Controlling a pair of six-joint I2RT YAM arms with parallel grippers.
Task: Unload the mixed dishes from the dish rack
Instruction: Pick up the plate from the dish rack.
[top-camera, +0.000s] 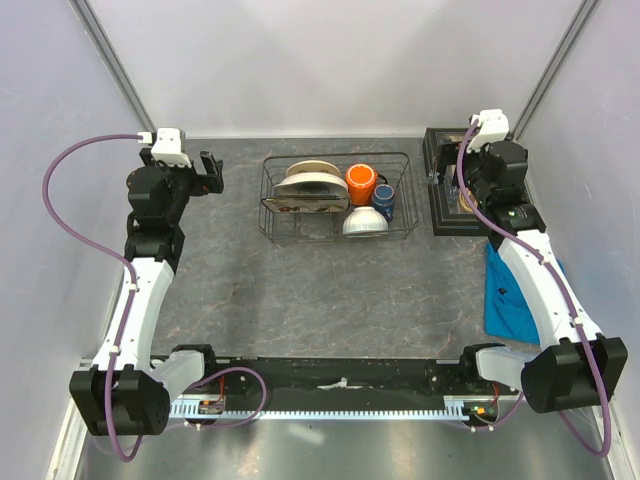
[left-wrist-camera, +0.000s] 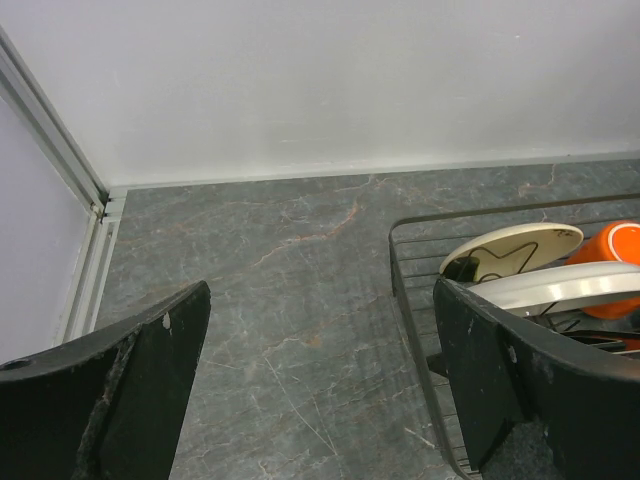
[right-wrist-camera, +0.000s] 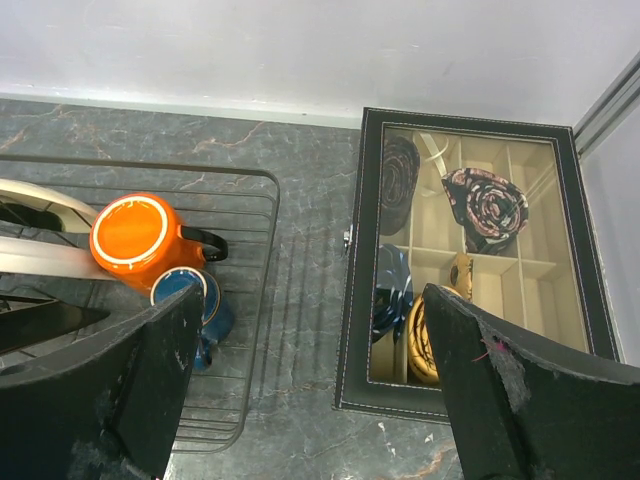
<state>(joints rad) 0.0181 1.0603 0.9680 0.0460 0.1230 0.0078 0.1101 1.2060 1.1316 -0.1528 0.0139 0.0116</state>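
Starting the unload, we find the full dish rack (top-camera: 268, 205) at the desk (top-camera: 300, 295) far middle; left end effector (left-wrist-camera: 320, 330) and right end effector (right-wrist-camera: 312, 330) gape empty; next, probably, grasping the orange cup (top-camera: 360, 184).

Pretty clearly a robotics lab test cell, not a real kitchen. Plain pale wall panels (top-camera: 330, 60) box the space in on three sides, with bare metal posts (top-camera: 110, 60) running up the upper left and upper right. A left arm (top-camera: 140, 290) and right arm (top-camera: 540, 285) sit on a slotted rail (top-camera: 340, 385) along the bottom edge, purple cables (top-camera: 55, 170) looping off them. The only homey bits are props on the grey stone-look table (top-camera: 300, 290): a dish rack (top-camera: 268, 195) at top centre, a glass-lidded box (top-camera: 440, 215) and a blue cloth (top-camera: 505, 295) on the right
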